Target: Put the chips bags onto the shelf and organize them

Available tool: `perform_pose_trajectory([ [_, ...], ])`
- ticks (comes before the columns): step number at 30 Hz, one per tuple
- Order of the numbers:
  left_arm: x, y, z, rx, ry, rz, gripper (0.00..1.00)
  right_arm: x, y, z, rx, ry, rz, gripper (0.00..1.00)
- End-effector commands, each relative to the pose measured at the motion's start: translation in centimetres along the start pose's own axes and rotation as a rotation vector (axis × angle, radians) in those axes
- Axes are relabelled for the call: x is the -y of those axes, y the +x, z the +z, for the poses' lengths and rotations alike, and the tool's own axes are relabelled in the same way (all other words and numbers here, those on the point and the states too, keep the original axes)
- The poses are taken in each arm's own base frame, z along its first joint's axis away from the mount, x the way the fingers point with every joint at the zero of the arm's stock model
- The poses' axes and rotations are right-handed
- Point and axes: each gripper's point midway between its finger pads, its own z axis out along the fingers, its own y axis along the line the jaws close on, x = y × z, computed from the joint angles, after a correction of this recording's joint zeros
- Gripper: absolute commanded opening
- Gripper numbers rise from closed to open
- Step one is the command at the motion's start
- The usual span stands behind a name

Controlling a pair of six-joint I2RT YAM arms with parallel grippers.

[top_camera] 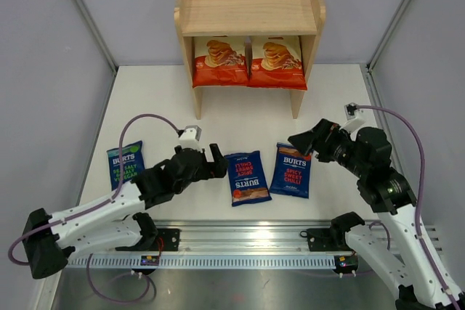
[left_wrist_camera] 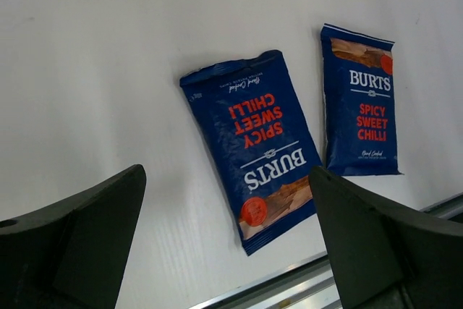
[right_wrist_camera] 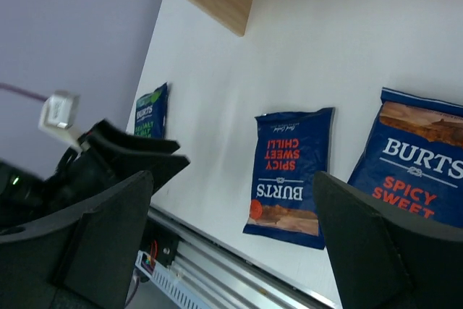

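Three chips bags lie flat on the surface (top_camera: 160,99), well apart from the shelf (top_camera: 251,12) at the far side; two are already stowed.

Left to right on the surface:
- The blue-green Burts bag (top_camera: 125,165) lies near the left edge, apart from the others.
- The left end effector (top_camera: 207,159) hangs low just left of the middle bag. Its fingers are spread wide and grip nothing.
- The inverted dark blue bag (top_camera: 247,178) lies with its lettering upside down to the arms and slightly skewed.
- The upright dark blue bag (top_camera: 293,170) lies just beside it, not touching.
- The right end effector (top_camera: 301,141) hovers at the far right corner of that bag. The right wrist view shows its jaws wide apart and unloaded.

Step in hand, by judgement: the approach to pick the next bag, most likely the inverted dark blue one for the left arm, which has it centred in its wrist view. The next move calls for descending onto the bag, closing on an edge or a pinch of foil, and lifting cleanly. A flat bag offers little to grip, so a slip is a risk.

Containers: the shelf's lower tier holds the two cassava chips bags, left cassava bag (top_camera: 220,62) and right cassava bag (top_camera: 277,62), standing side by side and filling the width. No bag shows on the top tier.
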Motion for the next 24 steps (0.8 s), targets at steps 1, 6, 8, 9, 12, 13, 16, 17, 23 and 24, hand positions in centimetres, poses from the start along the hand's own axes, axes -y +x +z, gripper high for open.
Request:
perform_pose_trajectory([
  [1,3.0,0.8,2.2,-0.059,0.160,-0.130,0.99,-1.0,3.5,-1.8,-0.133,-0.118,-0.066,0.99],
  [6,2.8,3.6,5.0,-0.177,0.204,-0.208,0.98,-1.9,5.7,-3.0,-0.182,-0.226,-0.022,0.94],
  [8,2.8,4.7,6.1,-0.209,0.201,-0.219,0.96,-2.2,6.3,-3.3,-0.203,-0.253,-0.011,0.92],
  [9,3.0,4.9,6.4,-0.216,0.206,-0.227,0.93,-2.4,6.6,-3.4,-0.219,-0.263,-0.003,0.91],
  [12,2.4,6.9,7.3,-0.296,0.165,-0.236,0.89,-2.2,6.9,-3.6,-0.238,-0.255,0.009,0.90],
  [13,2.0,7.3,7.5,-0.309,0.133,-0.237,0.86,-2.2,7.1,-3.7,-0.245,-0.249,0.012,0.89],
  [16,0.6,8.4,8.3,-0.337,0.046,-0.235,0.80,-2.1,7.0,-4.0,-0.236,-0.245,0.010,0.89],
  [17,0.4,8.7,8.4,-0.341,0.035,-0.237,0.79,-2.0,7.0,-4.0,-0.234,-0.243,0.010,0.89],
  [23,0.2,10.7,9.1,-0.396,-0.006,-0.210,0.69,-1.5,7.1,-4.2,-0.215,-0.216,0.016,0.90],
  [24,0.2,11.0,9.2,-0.405,-0.013,-0.204,0.69,-1.3,7.1,-4.2,-0.210,-0.210,0.017,0.90],
])
